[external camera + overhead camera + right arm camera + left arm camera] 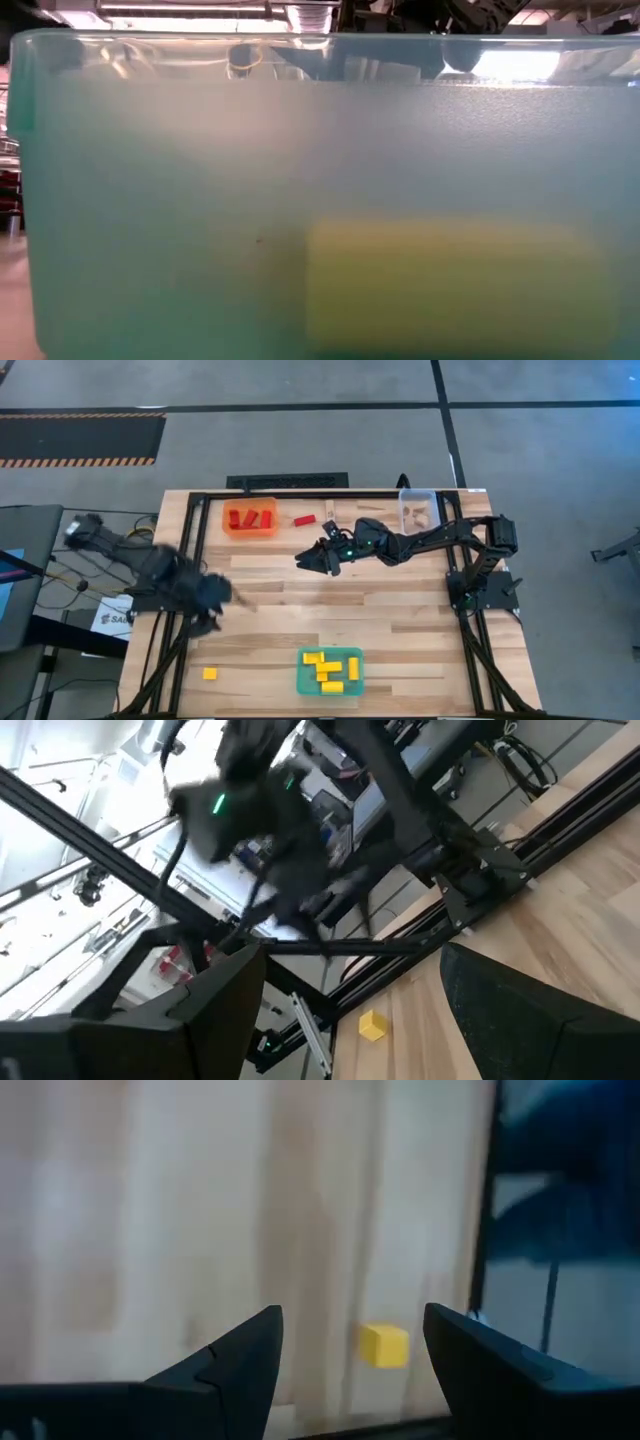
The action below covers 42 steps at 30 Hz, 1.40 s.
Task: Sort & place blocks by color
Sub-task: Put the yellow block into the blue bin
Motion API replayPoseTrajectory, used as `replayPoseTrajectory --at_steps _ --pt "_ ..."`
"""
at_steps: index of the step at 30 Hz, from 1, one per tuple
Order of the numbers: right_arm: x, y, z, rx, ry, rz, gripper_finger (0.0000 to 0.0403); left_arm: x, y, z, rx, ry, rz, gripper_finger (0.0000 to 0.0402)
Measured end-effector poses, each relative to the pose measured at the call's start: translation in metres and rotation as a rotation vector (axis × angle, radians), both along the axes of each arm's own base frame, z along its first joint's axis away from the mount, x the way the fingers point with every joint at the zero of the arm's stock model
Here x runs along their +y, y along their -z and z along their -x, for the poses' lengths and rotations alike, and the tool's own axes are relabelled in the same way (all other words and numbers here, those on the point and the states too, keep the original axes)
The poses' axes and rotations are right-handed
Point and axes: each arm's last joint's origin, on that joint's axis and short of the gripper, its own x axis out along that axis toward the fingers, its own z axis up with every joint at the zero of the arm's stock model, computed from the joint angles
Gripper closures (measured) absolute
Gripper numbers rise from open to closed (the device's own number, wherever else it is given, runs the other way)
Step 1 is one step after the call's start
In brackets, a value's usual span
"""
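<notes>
The blocks are nearly sorted: yellow ones (330, 668) fill the teal tray (302, 682) at the worktop's near edge, while one loose yellow block (210, 673) lies near the near left corner and a stray red block (304, 520) sits just beside the orange tray (231, 530) at the far edge. A clear tray (404, 500) of wooden blocks (419, 515) stands toward the far right corner. The left gripper (215, 622), released and empty, hangs at the left edge facing the loose yellow block, so collecting it looks like the step in hand; next it must descend and straddle it. The right gripper (310, 561) hovers mid-worktop, spread and empty.
</notes>
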Motion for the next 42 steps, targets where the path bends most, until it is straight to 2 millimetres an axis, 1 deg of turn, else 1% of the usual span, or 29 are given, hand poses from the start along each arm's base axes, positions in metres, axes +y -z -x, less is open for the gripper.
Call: replayPoseTrajectory --at_steps 3,7,9,13,17,21,25,30,38,40,42 --pt "0.004 0.000 -0.001 0.000 0.043 -0.022 0.0082 -0.033 0.006 0.001 -0.008 0.152 -0.022 0.0172" --pt "0.018 0.000 -0.003 0.000 0.097 -0.034 0.0082 -0.072 0.022 0.007 0.015 0.270 -0.101 0.0172" --pt "0.025 0.000 -0.003 0.000 0.104 -0.038 0.0082 -0.090 0.032 0.010 0.019 0.295 -0.148 0.0172" --pt "0.037 0.000 -0.004 0.003 0.119 -0.043 0.0082 -0.123 0.051 0.012 0.007 0.324 -0.178 0.0172" --pt "0.045 0.000 -0.004 0.004 0.138 -0.048 0.0082 -0.148 0.074 0.016 0.039 0.326 -0.205 0.0171" --pt "0.050 0.000 -0.004 0.009 0.149 -0.064 0.0082 -0.159 0.097 0.021 0.122 0.202 -0.273 0.0171" --pt "0.050 0.000 -0.004 0.012 0.150 -0.077 0.0082 -0.166 0.110 0.025 0.143 0.129 -0.312 0.0171" --pt "0.048 0.000 -0.004 0.012 0.154 -0.078 0.0082 -0.170 0.118 0.028 0.145 0.110 -0.344 0.0171" --pt "0.044 0.001 -0.004 0.022 0.166 -0.076 0.0082 -0.173 0.130 0.027 0.172 0.094 -0.384 0.0174" --pt "0.042 0.002 -0.004 0.029 0.170 -0.075 0.0082 -0.173 0.130 0.027 0.173 0.094 -0.383 0.0184" --pt "0.042 0.003 -0.004 0.037 0.171 -0.074 0.0082 -0.173 0.130 0.027 0.173 0.094 -0.383 0.0206"
